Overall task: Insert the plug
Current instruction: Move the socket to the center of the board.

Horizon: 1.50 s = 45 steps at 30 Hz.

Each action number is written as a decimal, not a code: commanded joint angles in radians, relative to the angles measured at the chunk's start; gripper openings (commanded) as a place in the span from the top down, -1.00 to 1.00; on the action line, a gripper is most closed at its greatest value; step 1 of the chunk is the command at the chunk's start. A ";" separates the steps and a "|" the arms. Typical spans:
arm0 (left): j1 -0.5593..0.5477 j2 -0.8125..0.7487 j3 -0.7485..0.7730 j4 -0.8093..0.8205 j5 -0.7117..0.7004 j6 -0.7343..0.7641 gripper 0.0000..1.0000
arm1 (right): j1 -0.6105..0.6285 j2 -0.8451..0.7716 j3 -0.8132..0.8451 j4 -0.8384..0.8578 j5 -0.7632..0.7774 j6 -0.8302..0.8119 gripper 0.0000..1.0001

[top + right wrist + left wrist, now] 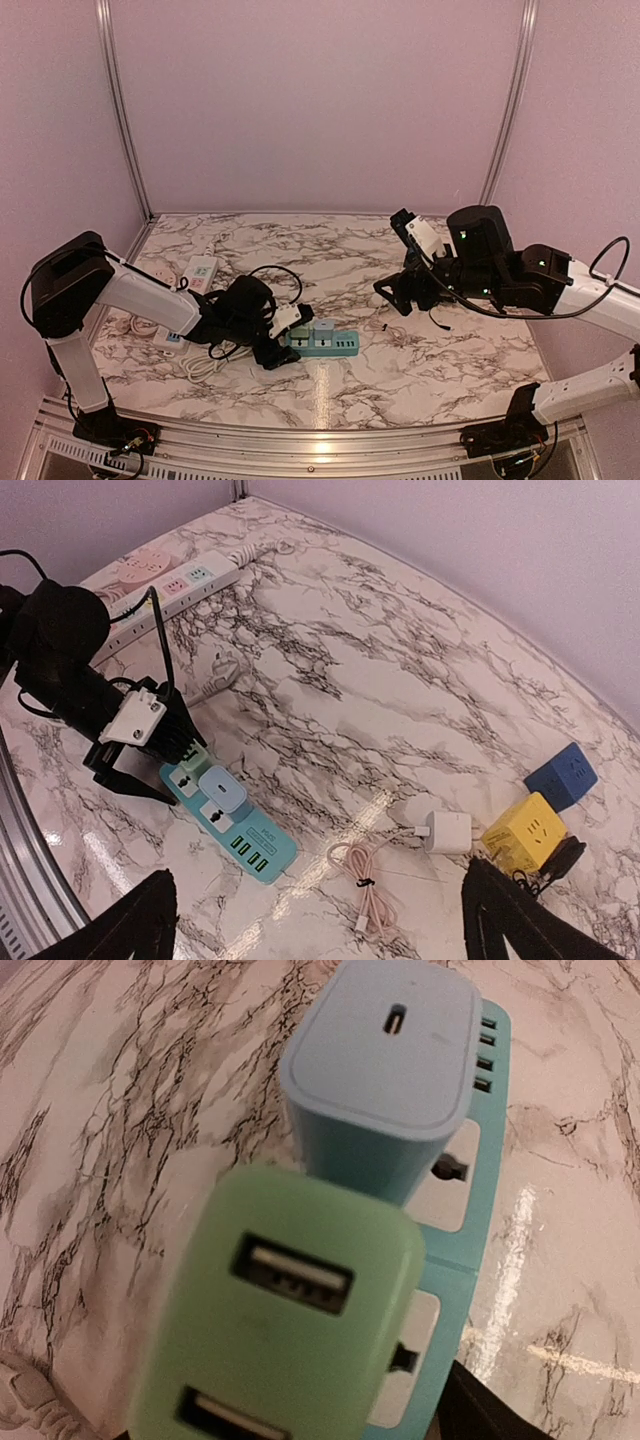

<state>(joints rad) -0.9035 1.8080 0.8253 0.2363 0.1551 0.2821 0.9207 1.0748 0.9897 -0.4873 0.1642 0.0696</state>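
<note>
A teal power strip (343,346) (250,845) (455,1250) lies on the marble table. A light blue plug (324,327) (222,790) (385,1060) stands in its middle socket. A green plug (300,337) (187,755) (280,1310) with two USB ports stands upright over the end socket. How deep it sits I cannot tell. My left gripper (290,340) (170,760) straddles the green plug, and one black finger (480,1415) shows a gap beside it. My right gripper (395,290) (320,890) hangs open high over the table's right side with nothing between its fingers.
A white charger (447,832) with a coiled pink cable (375,880) lies right of the strip. A yellow cube socket (525,830) and a blue one (562,777) sit further right. A long white power strip (200,272) (165,585) with cords lies at the left.
</note>
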 commanded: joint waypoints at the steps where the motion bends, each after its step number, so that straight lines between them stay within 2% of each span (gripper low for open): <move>1: 0.001 0.043 0.024 0.011 0.075 0.001 -0.37 | 0.001 -0.018 0.001 -0.002 -0.001 0.014 -0.87; 8: 0.012 0.089 0.022 0.115 -0.011 -0.132 -0.06 | 0.001 -0.022 0.004 0.000 0.005 0.021 -0.86; 17: 0.100 0.153 0.105 0.150 -0.252 -0.340 -0.07 | 0.001 -0.037 0.030 -0.033 0.071 0.029 -0.86; 22: 0.109 0.311 0.341 0.019 -0.363 -0.383 -0.10 | 0.001 -0.041 0.034 -0.049 0.211 0.067 -0.90; 26: 0.124 0.491 0.638 -0.158 -0.463 -0.440 -0.10 | 0.000 -0.035 0.030 -0.037 0.389 0.107 -0.97; 29: 0.152 0.619 0.900 -0.302 -0.482 -0.524 -0.10 | -0.020 -0.018 0.032 -0.001 0.516 0.121 -0.97; 32: 0.184 0.722 1.106 -0.452 -0.427 -0.652 -0.17 | -0.165 0.027 0.072 0.011 0.410 0.146 -0.97; 35: 0.186 0.750 1.152 -0.459 -0.345 -0.720 -0.41 | -0.344 0.083 0.093 0.044 0.230 0.173 -0.97; 39: 0.186 0.689 1.052 -0.337 -0.244 -0.770 -0.73 | -0.583 0.214 0.127 0.093 -0.003 0.206 -0.97; 41: 0.186 0.640 0.979 -0.281 -0.207 -0.790 -0.81 | -0.670 0.297 0.158 0.114 -0.073 0.223 -0.97; 42: 0.184 0.611 0.944 -0.257 -0.186 -0.803 -0.95 | -0.711 0.346 0.192 0.115 -0.100 0.231 -0.97; 45: 0.178 0.518 0.812 -0.188 -0.165 -0.825 -0.98 | -0.753 0.483 0.281 0.107 -0.151 0.243 -0.97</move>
<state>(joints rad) -0.7151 2.4142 1.7752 0.0315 -0.1017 -0.4675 0.2226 1.4315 1.1534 -0.4160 0.1703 0.2695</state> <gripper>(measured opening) 0.985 0.983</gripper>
